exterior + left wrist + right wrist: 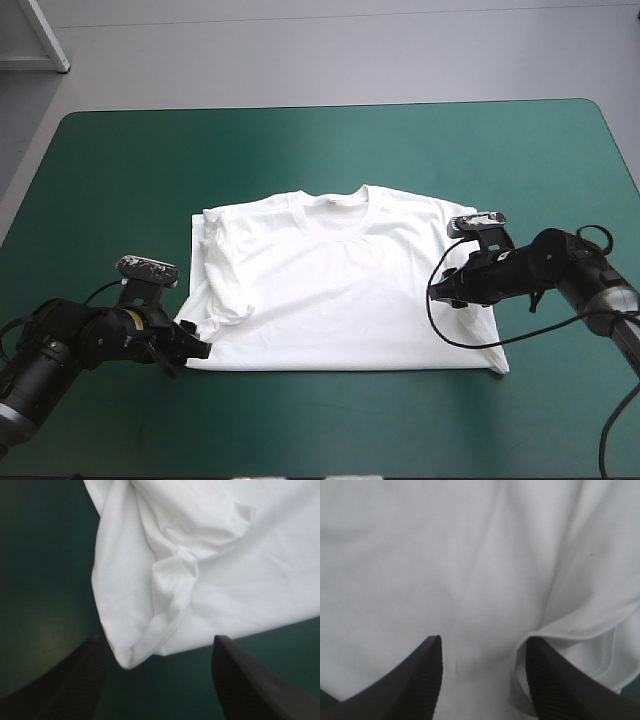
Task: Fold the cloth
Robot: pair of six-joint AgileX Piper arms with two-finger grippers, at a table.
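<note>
Bare teal-green cover (300,150) open on every side of the T-shirt (340,290), widest at the left and right, left gripper (204,349) blocking its near left corner, right gripper (446,291) low over its right side, near strip between them clear.

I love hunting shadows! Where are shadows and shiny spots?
High view: a dark shadow line under the T-shirt's near edge, a paler glow on the teal-green cover. Left wrist view: a faint shine on the cover beside the left claw. Right wrist view: grey fold shadows.
</note>
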